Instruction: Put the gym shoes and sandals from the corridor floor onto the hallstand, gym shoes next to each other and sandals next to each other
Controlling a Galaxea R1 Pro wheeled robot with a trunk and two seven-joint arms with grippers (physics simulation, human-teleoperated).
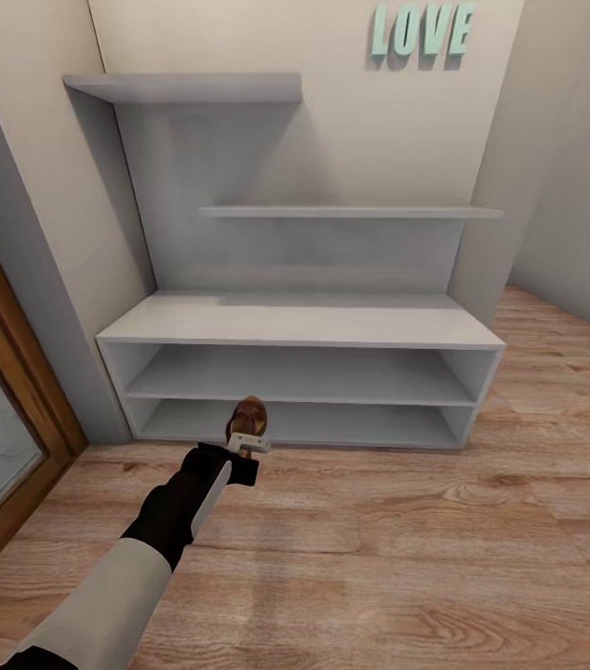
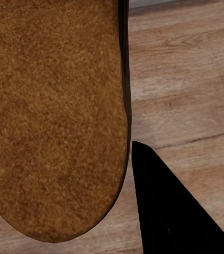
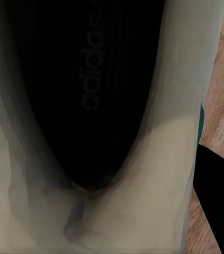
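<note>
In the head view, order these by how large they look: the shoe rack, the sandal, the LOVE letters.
1. shoe rack
2. LOVE letters
3. sandal, held in the left gripper; it is nearer the camera, yet looks smallest.

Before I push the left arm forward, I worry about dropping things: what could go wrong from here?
1. The sandal sticks up from the left gripper, in front of the rack's bottom shelf; it may catch the shelf edge above and slip out onto the floor.
2. The right wrist view is close up on a gym shoe, apparently held; moving the base could shake it loose.
3. All rack shelves look bare, so pairing still depends on later placements.
</note>
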